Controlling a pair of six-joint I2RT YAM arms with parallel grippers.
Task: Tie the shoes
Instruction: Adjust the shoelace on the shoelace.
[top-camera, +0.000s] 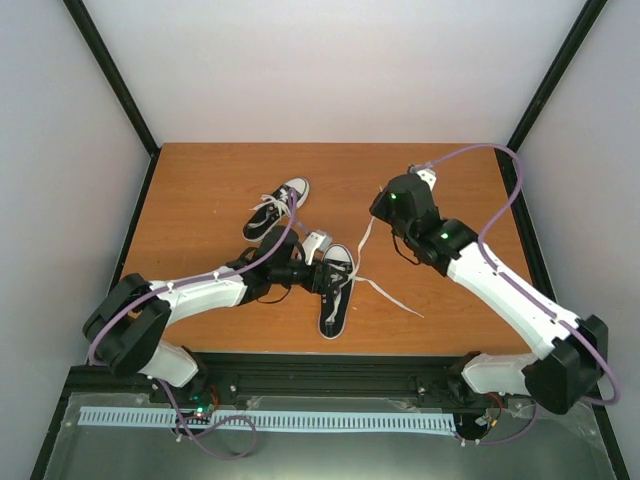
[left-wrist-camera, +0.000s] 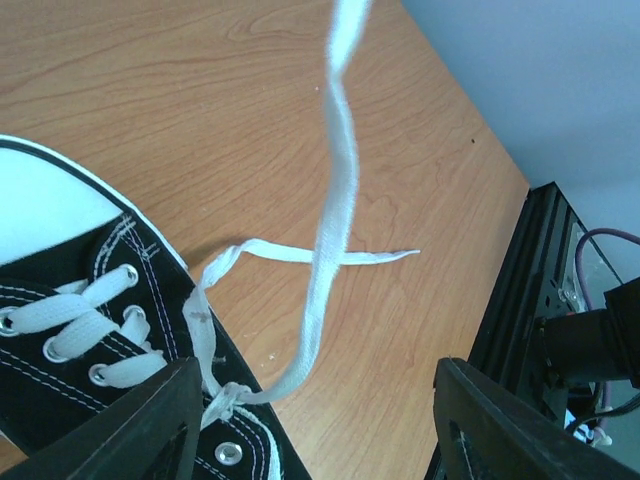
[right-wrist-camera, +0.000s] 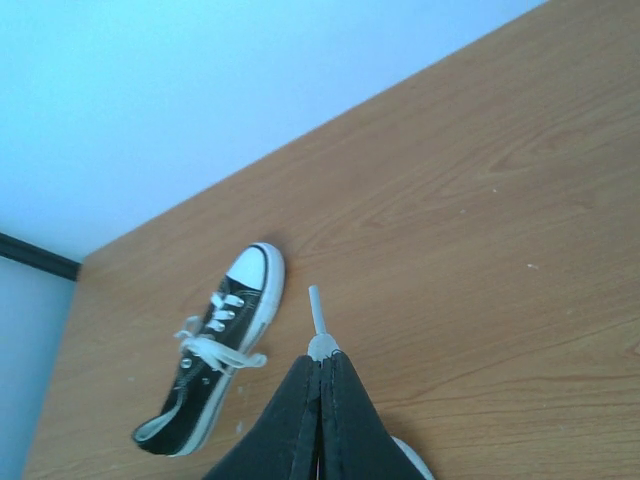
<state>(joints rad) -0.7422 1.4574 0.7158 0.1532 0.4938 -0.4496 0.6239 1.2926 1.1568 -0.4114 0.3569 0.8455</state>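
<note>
Lace (right-wrist-camera: 316, 312) sits clamped in right gripper (right-wrist-camera: 320, 362); left gripper (left-wrist-camera: 318, 385) gapes.

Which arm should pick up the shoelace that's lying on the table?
Left. The left gripper is open right above the near shoe, beside the loose lace. The right gripper is shut on the other lace, holding it up.

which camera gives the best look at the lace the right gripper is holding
Left wrist: the lace fills the frame, rising from the near shoe. Top external shows it thin, running to the right gripper. Right wrist shows only its tip pinched between shut fingers.
</note>
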